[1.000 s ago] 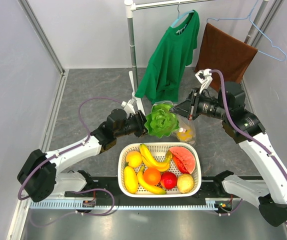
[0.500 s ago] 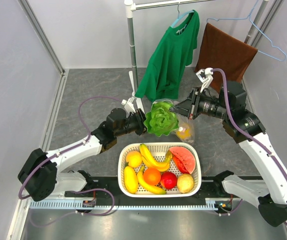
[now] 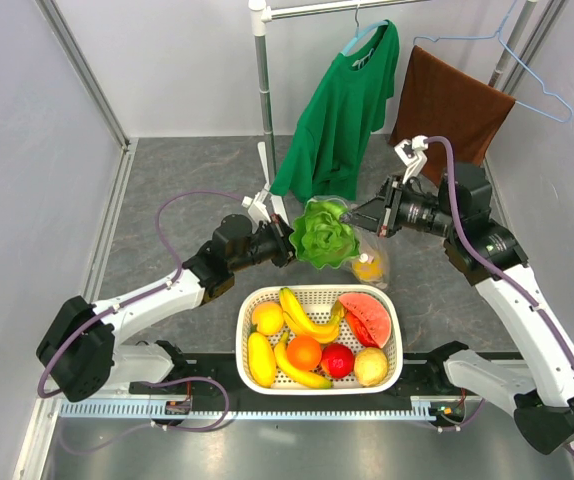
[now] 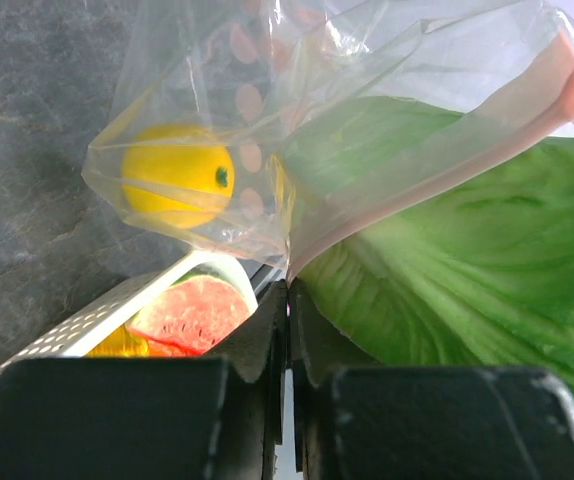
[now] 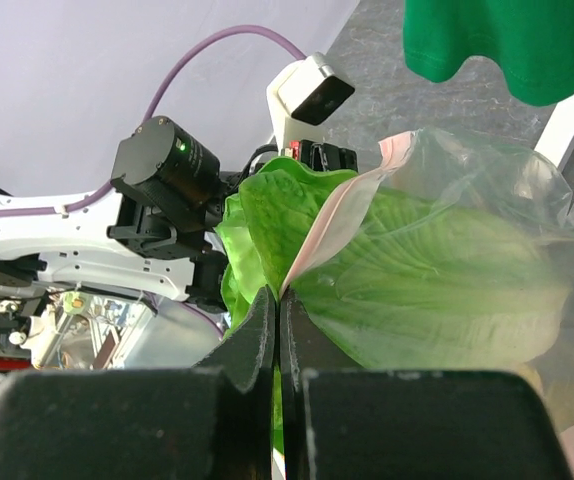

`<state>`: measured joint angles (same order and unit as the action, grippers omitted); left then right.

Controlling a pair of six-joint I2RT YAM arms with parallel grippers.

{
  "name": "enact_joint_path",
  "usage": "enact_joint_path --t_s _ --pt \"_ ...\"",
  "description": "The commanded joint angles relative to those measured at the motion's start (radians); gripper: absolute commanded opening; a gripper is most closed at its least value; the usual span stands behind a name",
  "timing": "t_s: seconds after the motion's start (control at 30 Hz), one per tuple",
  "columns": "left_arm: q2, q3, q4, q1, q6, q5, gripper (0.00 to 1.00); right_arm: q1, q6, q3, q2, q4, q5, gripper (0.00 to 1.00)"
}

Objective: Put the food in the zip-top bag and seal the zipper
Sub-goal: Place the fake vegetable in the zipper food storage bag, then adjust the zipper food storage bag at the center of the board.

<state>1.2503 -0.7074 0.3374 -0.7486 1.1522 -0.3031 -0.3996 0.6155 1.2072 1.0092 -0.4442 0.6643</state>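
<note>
The zip-top bag hangs in the air behind the white basket, held between both grippers. The green cabbage sits in the bag's mouth, its leaves sticking out above the rim. A round yellow fruit lies in the bag's bottom and shows through the plastic in the left wrist view. My left gripper is shut on the bag's edge by the pinkish zipper. My right gripper is shut on the opposite zipper edge, against the cabbage. The orange lies in the basket.
The white basket stands at the near edge and holds bananas, a watermelon slice, a red fruit and other yellow fruit. A green shirt and a brown towel hang on a rack with its pole behind the bag.
Both grippers have kept the bag and cabbage at about the same place. Their hold on the bag's edge is unchanged.
</note>
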Motion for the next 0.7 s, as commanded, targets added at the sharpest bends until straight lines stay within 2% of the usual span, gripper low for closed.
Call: enact_joint_path --t_s 0.0,0.03,0.2,0.3,0.4,0.43,0.5,0.67 --pt "-0.003 -0.018 0.084 -0.001 0.046 0.061 0.12 0.027 0.069 -0.009 -0.004 0.094 0.05 0.0" --pt "-0.003 -0.018 0.084 -0.001 0.05 0.068 0.24 0.027 0.076 -0.017 -0.003 0.102 0.054 0.0" --pt "0.02 -0.029 0.081 -0.001 0.058 0.078 0.29 0.035 0.108 -0.037 -0.003 0.14 0.081 0.0" --pt "0.032 -0.035 0.083 -0.006 0.06 0.091 0.26 0.033 0.119 -0.038 -0.003 0.156 0.098 0.0" --pt "0.044 -0.046 0.078 -0.006 0.049 0.093 0.17 0.035 0.128 -0.04 -0.003 0.165 0.11 0.0" --pt "0.049 -0.047 0.074 -0.006 0.047 0.093 0.09 0.035 0.128 -0.04 -0.003 0.165 0.11 0.0" --pt "0.046 -0.053 0.057 -0.006 0.044 0.085 0.02 0.033 0.127 -0.041 -0.004 0.164 0.112 0.0" --pt "-0.014 -0.081 -0.073 0.002 0.029 0.015 0.02 0.033 0.063 -0.051 -0.024 0.109 0.074 0.0"
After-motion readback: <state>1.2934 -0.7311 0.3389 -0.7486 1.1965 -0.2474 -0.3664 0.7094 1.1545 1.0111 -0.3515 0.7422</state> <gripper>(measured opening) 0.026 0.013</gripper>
